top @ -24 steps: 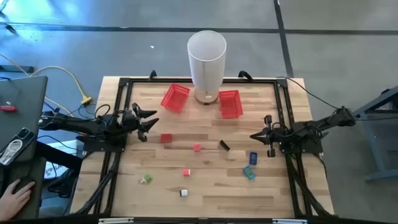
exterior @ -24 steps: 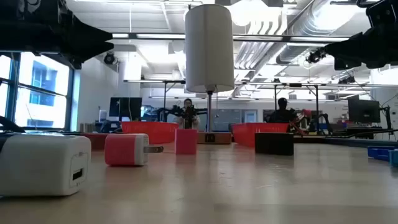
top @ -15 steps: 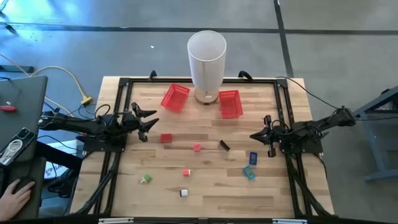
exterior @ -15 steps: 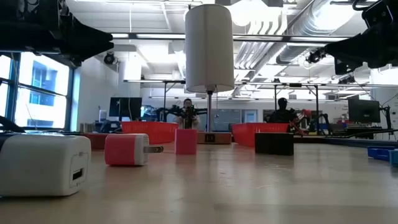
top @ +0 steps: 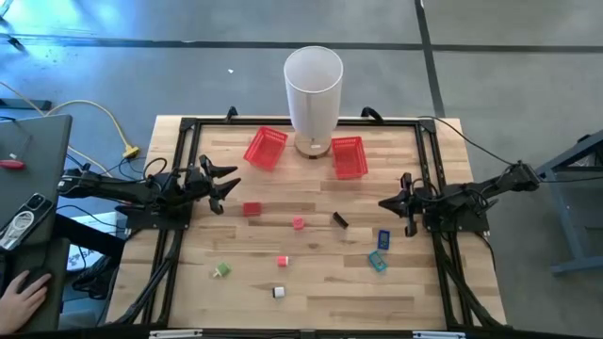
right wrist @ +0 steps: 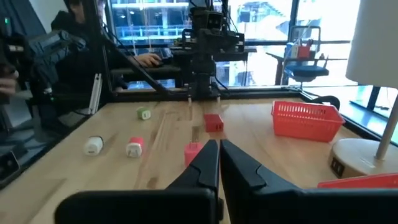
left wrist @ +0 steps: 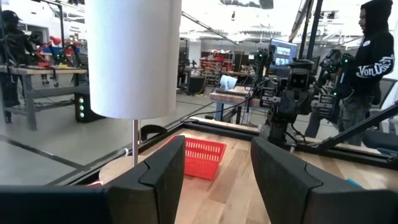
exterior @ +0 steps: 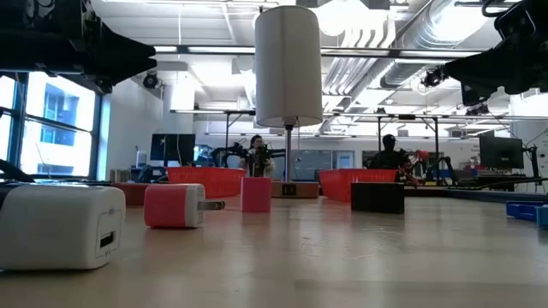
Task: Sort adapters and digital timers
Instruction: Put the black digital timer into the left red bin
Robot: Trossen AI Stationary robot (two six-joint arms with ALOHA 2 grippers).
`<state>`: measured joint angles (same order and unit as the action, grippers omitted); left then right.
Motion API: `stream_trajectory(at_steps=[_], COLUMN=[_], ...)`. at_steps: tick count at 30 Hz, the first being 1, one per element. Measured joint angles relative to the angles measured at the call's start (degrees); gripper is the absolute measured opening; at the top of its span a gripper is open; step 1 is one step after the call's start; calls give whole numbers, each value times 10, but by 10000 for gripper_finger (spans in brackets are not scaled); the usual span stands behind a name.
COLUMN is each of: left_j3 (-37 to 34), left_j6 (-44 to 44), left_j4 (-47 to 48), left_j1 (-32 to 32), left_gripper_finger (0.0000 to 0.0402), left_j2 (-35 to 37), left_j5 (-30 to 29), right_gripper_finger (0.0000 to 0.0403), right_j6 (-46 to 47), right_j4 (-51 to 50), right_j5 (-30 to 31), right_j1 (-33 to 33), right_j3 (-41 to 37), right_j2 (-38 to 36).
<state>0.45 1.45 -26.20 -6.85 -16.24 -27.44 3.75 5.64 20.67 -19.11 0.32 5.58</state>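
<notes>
You have a tall white lamp (top: 313,94) standing at the table's (top: 320,292) far edge, its round base between the two red baskets. Off the table's left side, a yellow cable (top: 111,120) runs across the grey floor, and a person's hand (top: 19,299) rests near a dark desk (top: 28,160) holding a remote-like device (top: 26,219)
</notes>
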Motion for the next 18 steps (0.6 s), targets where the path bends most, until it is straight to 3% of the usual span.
stream_trajectory(at_steps=[8,14,18], left_j3=[0,0,0], left_j6=[48,49,50], left_j4=[0,0,0], left_j1=[0,0,0], left_gripper_finger=[177,177,177], left_j2=[0,0,0], left_j5=[0,-4,-4], right_gripper_finger=[2,3,29], right_j6=[11,-14,-25], right_j4=[44,56,85], right_j5=[-2,-37,-69], right_j1=[0,0,0], right_j3=[2,3,3], right_j2=[0,0,0])
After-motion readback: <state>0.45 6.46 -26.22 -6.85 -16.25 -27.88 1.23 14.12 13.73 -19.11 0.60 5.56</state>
